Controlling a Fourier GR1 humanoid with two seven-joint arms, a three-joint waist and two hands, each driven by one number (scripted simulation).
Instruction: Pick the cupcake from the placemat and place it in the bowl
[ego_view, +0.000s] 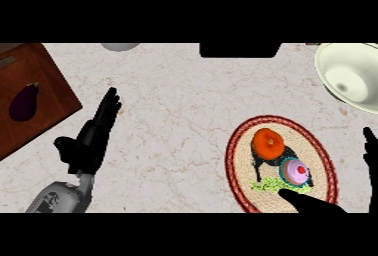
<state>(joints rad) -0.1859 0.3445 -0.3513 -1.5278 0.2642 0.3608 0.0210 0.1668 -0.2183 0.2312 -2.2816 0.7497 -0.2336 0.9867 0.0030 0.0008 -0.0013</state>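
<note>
Hovering right hand (314, 204) spread open just beside the cupcake (297, 171) on the placemat (319, 145); left hand (94, 132) open too, bowl (354, 75) far off.

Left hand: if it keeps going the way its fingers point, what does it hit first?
Probably nothing. The left hand points up and slightly right over bare counter, passing right of the cutting board; height is unclear.

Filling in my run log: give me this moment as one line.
stage: approach | cupcake: on placemat beside orange fruit | bowl: holds nothing visible | right hand: near cupcake, not grasping | left hand: open, resting
</note>
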